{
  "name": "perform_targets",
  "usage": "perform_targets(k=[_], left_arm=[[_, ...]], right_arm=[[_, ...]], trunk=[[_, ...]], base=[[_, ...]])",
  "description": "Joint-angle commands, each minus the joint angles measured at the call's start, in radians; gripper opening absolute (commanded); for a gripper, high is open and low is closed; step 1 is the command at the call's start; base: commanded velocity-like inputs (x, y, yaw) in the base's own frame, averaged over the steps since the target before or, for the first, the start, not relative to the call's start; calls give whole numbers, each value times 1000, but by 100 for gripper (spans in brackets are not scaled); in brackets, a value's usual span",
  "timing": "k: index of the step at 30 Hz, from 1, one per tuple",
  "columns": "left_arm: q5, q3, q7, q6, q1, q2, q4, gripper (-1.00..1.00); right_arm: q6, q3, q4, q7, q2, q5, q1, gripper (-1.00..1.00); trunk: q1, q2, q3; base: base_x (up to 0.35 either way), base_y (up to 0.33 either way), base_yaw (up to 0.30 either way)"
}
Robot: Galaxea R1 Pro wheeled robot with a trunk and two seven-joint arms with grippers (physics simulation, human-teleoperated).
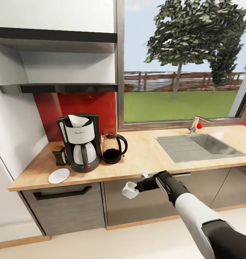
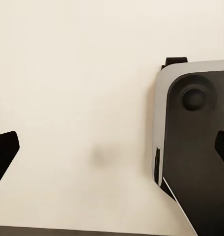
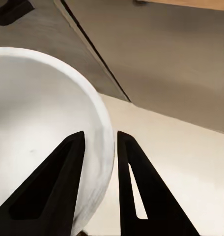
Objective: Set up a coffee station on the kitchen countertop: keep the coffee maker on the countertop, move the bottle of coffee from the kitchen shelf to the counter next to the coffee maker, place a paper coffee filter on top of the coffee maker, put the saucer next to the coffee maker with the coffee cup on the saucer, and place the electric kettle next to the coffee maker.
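A kitchen desk (image 1: 144,158) under a window. The black coffee maker (image 1: 81,142) stands near its far end by the wall, a white paper filter (image 1: 77,120) sitting in its top. Touching one side is the coffee bottle (image 1: 59,154); just beside the other is the electric kettle (image 1: 113,148). The white saucer (image 1: 59,175) lies bare in front of the coffee maker, awaiting its cup. The right end effector (image 1: 138,187), pinched on the rim of the white coffee cup (image 1: 130,190), one finger inside, carries it below the desk edge, well apart from the coffee maker. The left end effector's (image 2: 112,147) fingers are spread wide over floor, holding nothing.
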Motion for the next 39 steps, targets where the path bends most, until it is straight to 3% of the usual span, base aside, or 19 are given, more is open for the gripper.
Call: perform_targets(k=[1, 2, 3, 4, 5, 8, 12, 30, 39], left_arm=[[-7, 5, 2, 0, -1, 0, 0, 100], [-7, 4, 2, 0, -1, 0, 0, 100], [-8, 2, 2, 0, -1, 0, 0, 100], [-8, 2, 2, 0, -1, 1, 0, 100], [-9, 0, 2, 0, -1, 2, 0, 100], [-10, -1, 2, 0, 1, 12, -1, 100], [-9, -2, 1, -3, 4, 24, 0, 100], [-4, 8, 3, 0, 11, 23, 2, 100], [-4, 6, 4, 0, 8, 22, 2, 100]], right_arm=[[2, 2, -1, 8, 7, 12, -1, -100], [3, 4, -3, 4, 32, 14, 0, -100], [5, 5, -10, -70, 108, 13, 0, -100], [5, 5, -11, -97, 131, 11, 0, -100], [5, 5, -12, -135, 131, 9, 0, -100], [4, 6, -12, -158, 131, 7, 0, -100], [3, 6, -13, -161, 131, 0, 0, -100], [2, 2, -70, -158, 131, 0, 1, -100], [4, 1, -70, -158, 131, 0, 1, -100]], trunk=[[1, -2, -2], [1, -2, -2], [1, -2, -2], [1, -2, -2], [1, -2, -2], [1, -2, -2], [1, -2, -2], [1, -2, -2], [1, -2, -2]], base=[[0, 0, 0], [0, 17, 0], [0, 182, 0], [0, 226, 0], [0, 272, 0], [0, 293, 0], [-29, 303, 0], [-139, 299, 0], [31, 326, 0]])
